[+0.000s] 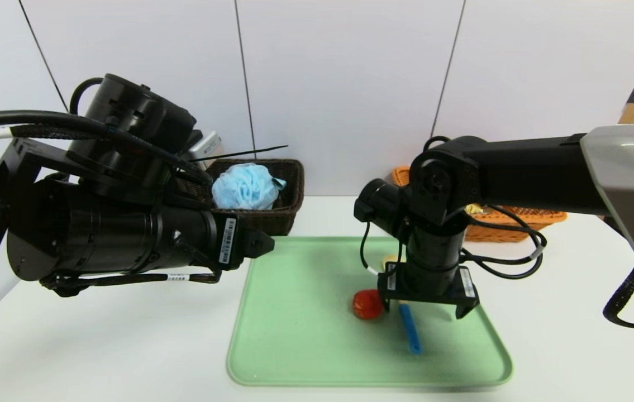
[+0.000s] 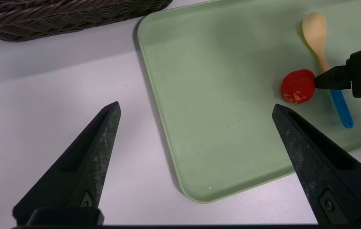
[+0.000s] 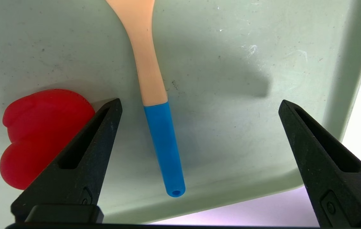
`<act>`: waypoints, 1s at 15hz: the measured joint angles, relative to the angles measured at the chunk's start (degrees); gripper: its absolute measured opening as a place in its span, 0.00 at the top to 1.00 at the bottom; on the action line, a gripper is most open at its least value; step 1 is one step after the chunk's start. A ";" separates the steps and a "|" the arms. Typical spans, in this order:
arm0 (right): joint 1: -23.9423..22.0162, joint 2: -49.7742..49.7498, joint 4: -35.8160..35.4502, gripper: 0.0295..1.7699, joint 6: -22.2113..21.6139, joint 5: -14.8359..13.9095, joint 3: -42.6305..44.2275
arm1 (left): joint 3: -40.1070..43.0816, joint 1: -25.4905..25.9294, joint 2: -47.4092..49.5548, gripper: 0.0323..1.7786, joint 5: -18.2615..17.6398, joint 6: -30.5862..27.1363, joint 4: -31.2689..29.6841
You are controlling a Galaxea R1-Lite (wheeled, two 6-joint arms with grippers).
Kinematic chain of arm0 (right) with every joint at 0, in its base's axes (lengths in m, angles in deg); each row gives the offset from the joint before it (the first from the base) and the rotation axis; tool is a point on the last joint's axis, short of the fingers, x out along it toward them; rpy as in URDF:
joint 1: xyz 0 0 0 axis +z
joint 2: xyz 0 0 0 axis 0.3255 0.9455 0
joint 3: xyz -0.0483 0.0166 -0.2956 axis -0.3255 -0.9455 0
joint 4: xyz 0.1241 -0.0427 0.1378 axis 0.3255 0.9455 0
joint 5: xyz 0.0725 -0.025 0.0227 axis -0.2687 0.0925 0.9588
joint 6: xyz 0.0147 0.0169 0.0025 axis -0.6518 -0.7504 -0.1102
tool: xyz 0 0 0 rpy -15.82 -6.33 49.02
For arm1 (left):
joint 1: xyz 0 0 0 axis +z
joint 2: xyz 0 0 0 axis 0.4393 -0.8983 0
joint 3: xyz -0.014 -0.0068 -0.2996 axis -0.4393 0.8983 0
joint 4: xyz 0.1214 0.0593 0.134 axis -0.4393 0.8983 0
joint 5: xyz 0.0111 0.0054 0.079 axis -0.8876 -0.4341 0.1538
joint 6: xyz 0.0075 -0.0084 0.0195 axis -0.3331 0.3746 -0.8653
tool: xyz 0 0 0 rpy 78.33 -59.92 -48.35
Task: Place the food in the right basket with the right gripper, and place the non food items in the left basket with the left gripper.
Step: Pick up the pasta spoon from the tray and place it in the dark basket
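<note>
Sorting in hand: your right gripper [image 3: 200, 101] over tray [image 1: 305, 357], fingers spread, empty, straddling blue-handled spoon [image 3: 164, 143], beside red item [image 3: 45, 127]. Left gripper [image 2: 196, 103], fingers wide, empty, near tray's left side. Next: judge red item food or not; close right gripper on spoon.

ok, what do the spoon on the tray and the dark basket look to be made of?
Spoon: head probably smooth matte wood or wood-toned plastic, judging by the even tan with no clear grain; handle likely matte silicone or plastic, solid blue with a moulded hole at the end.
Dark basket: woven brown strands with a slight sheen and braided rim, so wicker or plastic imitation; can't tell which.
</note>
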 joint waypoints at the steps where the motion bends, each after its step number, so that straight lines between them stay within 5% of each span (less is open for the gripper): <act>1: 0.02 0.02 0.02 0.04 0.00 0.02 0.00 | -0.06 0.00 0.02 0.05 0.02 -0.01 0.00; 10: 0.17 0.33 0.00 0.07 -0.46 0.17 -0.22 | -0.09 0.01 0.37 0.05 1.16 -0.04 0.02; 15: 0.30 0.60 0.09 0.49 -0.96 0.77 -0.48 | 0.02 0.00 0.83 0.05 1.18 0.00 0.00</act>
